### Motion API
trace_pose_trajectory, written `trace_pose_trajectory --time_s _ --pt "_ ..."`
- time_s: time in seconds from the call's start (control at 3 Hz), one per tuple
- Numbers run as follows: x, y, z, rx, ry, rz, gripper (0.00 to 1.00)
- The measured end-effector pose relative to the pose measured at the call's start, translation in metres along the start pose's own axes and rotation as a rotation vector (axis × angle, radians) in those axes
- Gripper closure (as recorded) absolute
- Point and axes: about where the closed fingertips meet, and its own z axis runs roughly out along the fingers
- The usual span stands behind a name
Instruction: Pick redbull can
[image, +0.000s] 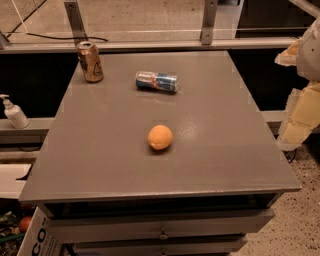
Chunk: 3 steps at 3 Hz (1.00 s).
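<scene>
**Grey rectangular worktop (100, 165), seen from the front and above.** Two drawer fronts (160, 227) are seen below the near edge. All four edges of the worktop are in view. The far edge runs along a pale metal rail (150, 46) across the top of the frame, and dark gaps lie beside the left and right edges.

Three objects are carried, one of each kind, all well apart from one another:

- One slim blue-and-silver metal redbull can (157, 82) lies on its side in the upper centre of the frame. It is near the far edge, with its long axis roughly parallel to that edge.
- One gold-brown metal can (90, 61) stands upright at the upper left corner of the worktop, close to both the left and far edges.
- One round orange fruit (160, 137) rests near the middle.

Open surface extends from the redbull can to the right edge, and from the fruit to the near edge.

Off the worktop, one white pump bottle (14, 114) stands on a ledge at the left. One corner of a white cardboard box (37, 237) is seen at the lower left.

One white-and-cream arm (312, 42) is cut off by the right edge of the frame. Its end effector (300, 115) is placed outside the worktop's right edge, well apart from the redbull can, which is not in its hold. The end effector is open.
</scene>
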Motion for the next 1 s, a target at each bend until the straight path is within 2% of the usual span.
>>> trace_pose_trajectory --time_s 0.33,0.67,1.0 --pt "0.000 0.000 0.000 0.000 0.000 0.000 0.00" --pt "-0.010 -0.005 0.017 -0.023 -0.054 0.005 0.00" --pt "-0.037 -0.018 0.048 -0.048 -0.115 0.001 0.00"
